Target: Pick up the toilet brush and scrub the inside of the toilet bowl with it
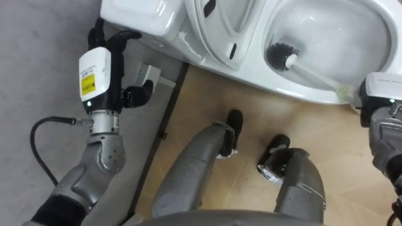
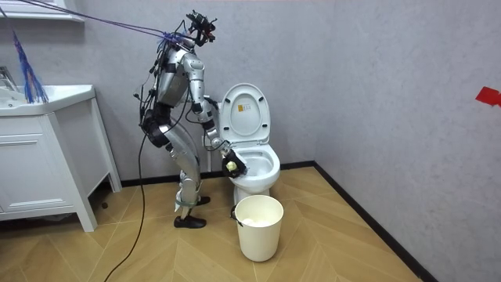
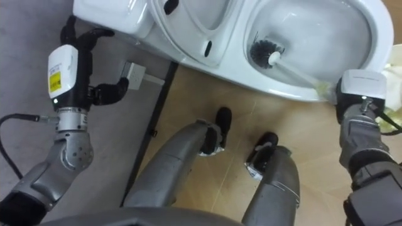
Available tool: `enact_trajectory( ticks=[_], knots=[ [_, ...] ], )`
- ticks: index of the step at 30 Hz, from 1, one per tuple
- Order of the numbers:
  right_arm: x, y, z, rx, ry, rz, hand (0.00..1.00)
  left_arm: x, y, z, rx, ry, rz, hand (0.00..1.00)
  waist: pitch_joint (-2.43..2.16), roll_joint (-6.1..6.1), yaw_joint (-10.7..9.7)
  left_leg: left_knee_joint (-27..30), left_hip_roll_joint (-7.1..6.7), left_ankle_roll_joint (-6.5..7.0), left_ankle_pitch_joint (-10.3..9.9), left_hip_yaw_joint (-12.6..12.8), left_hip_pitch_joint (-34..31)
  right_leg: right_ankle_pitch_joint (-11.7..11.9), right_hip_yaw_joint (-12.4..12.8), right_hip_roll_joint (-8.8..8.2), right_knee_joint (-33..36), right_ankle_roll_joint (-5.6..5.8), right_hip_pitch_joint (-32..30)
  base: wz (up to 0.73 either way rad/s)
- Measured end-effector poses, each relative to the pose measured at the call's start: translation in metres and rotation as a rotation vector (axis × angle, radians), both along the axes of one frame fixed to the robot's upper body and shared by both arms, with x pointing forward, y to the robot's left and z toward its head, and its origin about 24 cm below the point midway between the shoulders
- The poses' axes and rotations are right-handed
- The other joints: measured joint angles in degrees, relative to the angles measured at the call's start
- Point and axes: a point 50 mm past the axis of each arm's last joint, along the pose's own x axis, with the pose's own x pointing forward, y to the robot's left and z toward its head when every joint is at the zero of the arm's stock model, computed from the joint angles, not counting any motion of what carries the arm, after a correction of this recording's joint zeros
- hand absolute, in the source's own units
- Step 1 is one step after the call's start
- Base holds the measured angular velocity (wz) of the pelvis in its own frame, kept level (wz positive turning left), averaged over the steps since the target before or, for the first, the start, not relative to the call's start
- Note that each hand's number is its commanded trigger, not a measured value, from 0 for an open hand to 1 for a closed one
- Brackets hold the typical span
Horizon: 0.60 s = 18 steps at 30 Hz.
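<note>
Robot stands at toilet, bent fwd over it, lid up. Toilet brush is in the bowl, black bristle head low on the inner wall, white handle slanting up over the front rim to R hand. Handle end meets that hand, but the grip is hidden under hand's back, so can't tell if closed on it. L hand is open and relaxed, holds nothing, just beside tank.

Risks, as a judgement:
- Handle is thin and long, so scrub force at the head could twist it in the hand or make it slip.
- Handle crosses the rim, so a wide stroke could lever on the rim and flick water out.
- Bin is near the feet, so a step could knock it.
</note>
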Motion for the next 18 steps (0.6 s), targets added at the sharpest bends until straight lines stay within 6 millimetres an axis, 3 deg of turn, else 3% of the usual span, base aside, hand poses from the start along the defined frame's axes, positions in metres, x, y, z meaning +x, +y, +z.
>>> enact_trajectory(
  ticks=[7, 9, 18],
  knots=[
    [0.000, -0.005, 0.002, -0.028, -0.015, -0.006, 1.00, 0.002, 0.003, 0.003, 0.006, -0.016, 0.004, 0.00, 0.13, -0.18, 0.2, 0.2, 0.41, -0.31, -0.2, 0.0, -0.1, -0.1, -0.6, 0.29, -0.2, -0.59, 0.4, 0.03],
    [0.004, -0.007, 0.006, -0.025, -0.040, -0.009, 1.00, 0.005, 0.005, 0.007, 0.011, -0.041, 0.011, 0.00, 0.67, -0.96, 0.3, 0.5, 0.41, -0.31, -0.2, 0.3, -0.6, -0.4, 0.0, -0.01, 0.8, -0.69, -0.6, -0.04],
    [0.027, -0.017, 0.032, -0.002, -0.140, -0.060, 1.00, 0.011, 0.007, 0.015, 0.025, -0.091, 0.020, 0.00, 1.21, -2.44, 0.2, 3.9, 0.15, -0.44, -0.5, 1.5, -5.1, -1.1, 1.8, -1.22, 6.2, -1.17, -6.5, -0.03]
  ],
)
